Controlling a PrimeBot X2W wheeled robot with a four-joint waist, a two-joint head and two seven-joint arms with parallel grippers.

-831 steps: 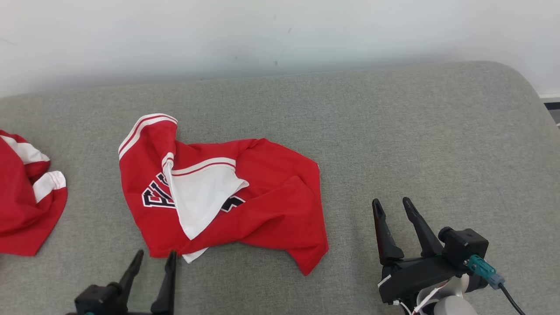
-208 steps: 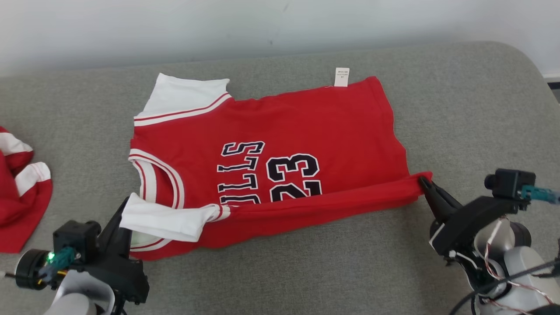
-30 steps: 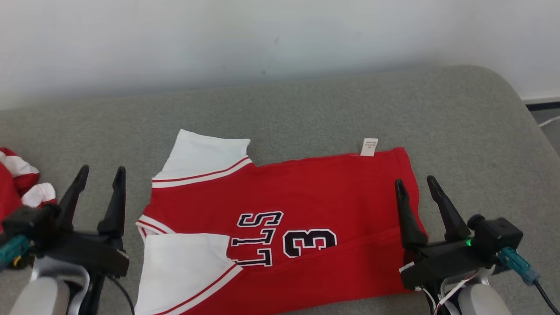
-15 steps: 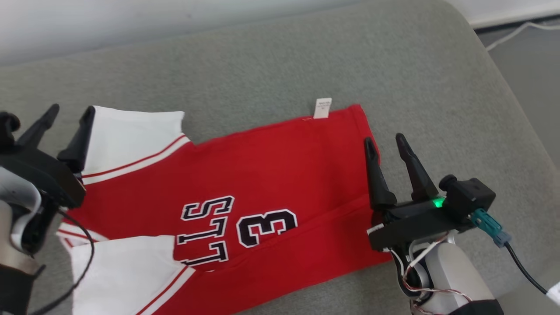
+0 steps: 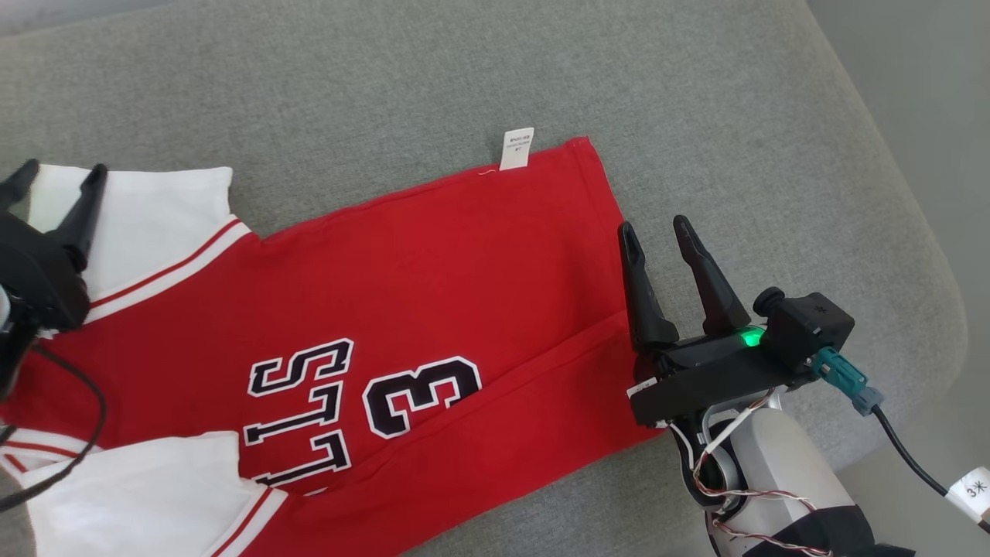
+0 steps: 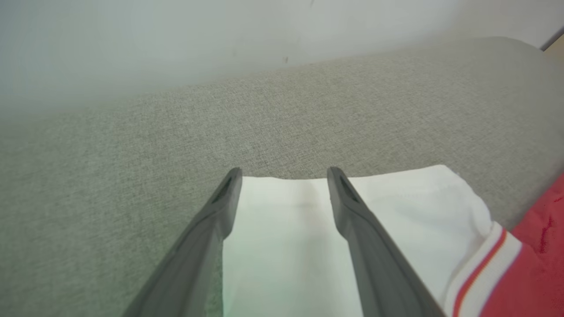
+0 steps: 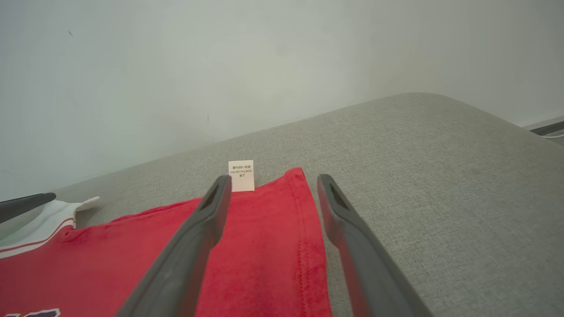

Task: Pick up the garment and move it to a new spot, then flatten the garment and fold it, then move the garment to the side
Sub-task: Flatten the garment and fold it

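Note:
The garment [image 5: 433, 263] is a red jersey with white sleeves and black lettering, lying flat with its near long edge folded over. Its white care tag [image 5: 517, 148] sticks out at the far edge. My right gripper [image 5: 653, 226] is open above the hem at the garment's right end; the right wrist view has the hem [image 7: 282, 237] between the fingers. My left gripper [image 5: 60, 174] is open over the far white sleeve [image 5: 162, 209], and the left wrist view shows that sleeve [image 6: 286, 237] between its spread fingers. Neither holds anything.
The grey cushion surface [image 5: 348, 85] extends beyond the garment, and its rounded right edge [image 5: 920, 255] drops to the floor. A pale wall [image 7: 176, 66] stands behind it. A black cable [image 5: 913, 464] with a white tag trails from my right wrist.
The head camera has tilted down and turned right, so the picture has shifted and most of the wall and the second red garment have left it. Both grippers stay open over the garment's ends.

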